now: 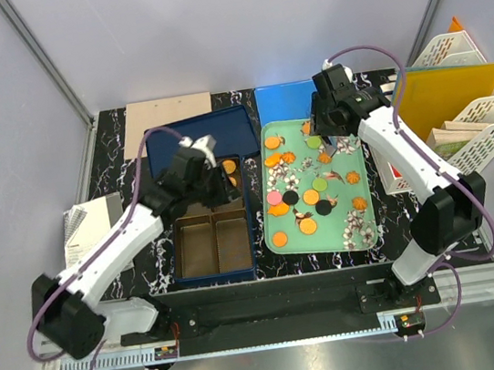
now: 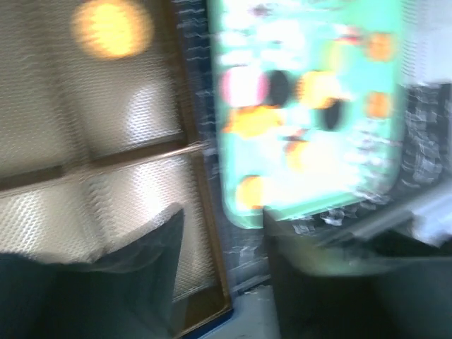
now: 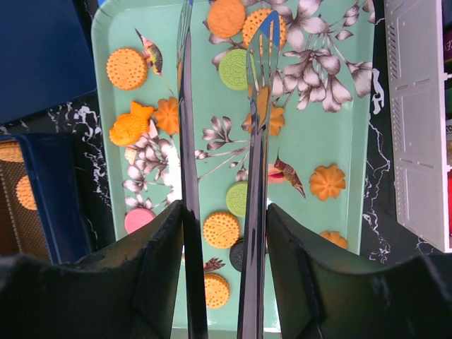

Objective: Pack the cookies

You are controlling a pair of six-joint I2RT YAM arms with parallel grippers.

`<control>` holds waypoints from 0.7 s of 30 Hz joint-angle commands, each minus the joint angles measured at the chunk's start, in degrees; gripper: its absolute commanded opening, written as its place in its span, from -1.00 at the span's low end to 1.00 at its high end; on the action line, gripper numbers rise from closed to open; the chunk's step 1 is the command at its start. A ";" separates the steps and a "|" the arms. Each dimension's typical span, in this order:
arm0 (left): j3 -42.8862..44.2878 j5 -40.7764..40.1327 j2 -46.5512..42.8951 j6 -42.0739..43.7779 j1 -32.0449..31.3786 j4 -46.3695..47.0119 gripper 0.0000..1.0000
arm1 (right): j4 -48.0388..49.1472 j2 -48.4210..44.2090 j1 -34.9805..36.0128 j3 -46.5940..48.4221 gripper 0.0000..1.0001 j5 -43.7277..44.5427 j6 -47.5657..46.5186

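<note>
From the top camera, the mint-green tray lies right of centre with most of the cookies scattered over it. Its flower prints make some of them hard to separate. The blue box sits just left of the tray. Its far compartments are largely covered by the left gripper, and an orange cookie shows beside the fingers there. The right gripper hangs over the tray's far end, its tips too small to read.

The left wrist view is smeared. Two dark fingers stand apart at the bottom with the box's brown floor showing between them and nothing seen in their grasp. One orange cookie lies in a compartment at the upper left. The tray is a blur on the right.

The right wrist view is sharp. The right gripper carries two long metal blades, set apart with cookies on the tray between them and no cookie pinched. The blades cut across several cookies. The box's corner is cropped at the left edge.
</note>
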 commanded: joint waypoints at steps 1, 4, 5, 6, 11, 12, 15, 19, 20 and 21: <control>8.46 17.64 10.14 -2.56 -3.33 13.12 -0.69 | 0.43 -2.99 0.50 0.81 0.07 -2.37 1.58; 14.35 19.06 15.95 -0.72 -8.69 14.71 -1.00 | 0.69 -3.25 0.58 1.25 0.04 -3.77 1.84; 15.06 19.85 16.85 -0.37 -11.05 16.11 -1.00 | 0.69 -3.43 0.59 1.33 0.04 -4.21 2.02; 14.80 20.55 17.47 -1.41 -11.86 21.00 -1.00 | 1.04 -3.43 0.50 1.33 0.04 -5.17 2.37; 0.07 21.90 18.44 -22.02 -11.96 56.23 -1.00 | 2.45 -5.80 0.50 0.89 0.01 -7.38 3.95; -1.01 21.18 18.96 -23.90 -11.87 64.99 -0.97 | 2.62 -6.15 0.58 0.89 0.01 -8.08 4.04; -2.08 20.29 22.82 -31.28 -11.69 77.87 -0.95 | 2.71 -8.43 0.50 0.90 -0.01 -9.57 4.65; -2.34 18.45 32.22 -44.55 -11.61 99.58 -0.84 | 2.71 -10.90 0.50 -0.24 -0.02 -10.98 5.44; -0.95 18.36 34.07 -49.36 -11.61 106.32 -0.82 | 2.89 -11.42 0.58 -0.94 -0.03 -11.16 5.53; 0.02 18.45 37.13 -51.24 -11.61 108.91 -0.81 | 2.89 -12.21 0.59 -1.39 -0.02 -11.42 5.71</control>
